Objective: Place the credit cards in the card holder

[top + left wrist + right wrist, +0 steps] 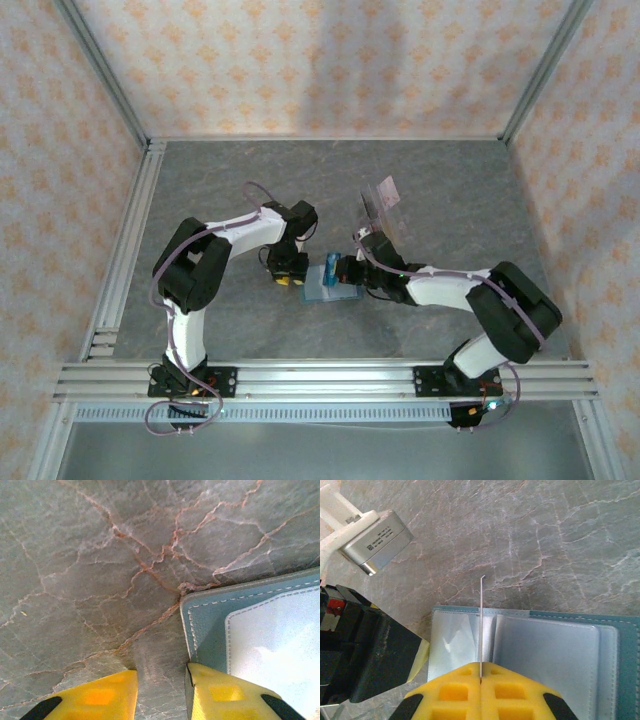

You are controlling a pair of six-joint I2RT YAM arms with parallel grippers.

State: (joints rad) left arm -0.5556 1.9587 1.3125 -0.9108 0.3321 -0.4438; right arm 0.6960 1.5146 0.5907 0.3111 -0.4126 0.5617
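Progress: early, no card seen in the pockets | my right tool (480, 670) pinches one credit card (481, 625) edge-on, over the open card holder (545, 645) lying on the surface (100, 555) | my left tool (162, 675) is spread and empty, one finger (225, 695) on the holder's corner | left to do: slide this card in, then the rest.

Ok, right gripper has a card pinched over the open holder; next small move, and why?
Probably lower the right gripper so the card slips into a card holder pocket: it stands edge-on above the open pockets, left gripper at the holder's edge.
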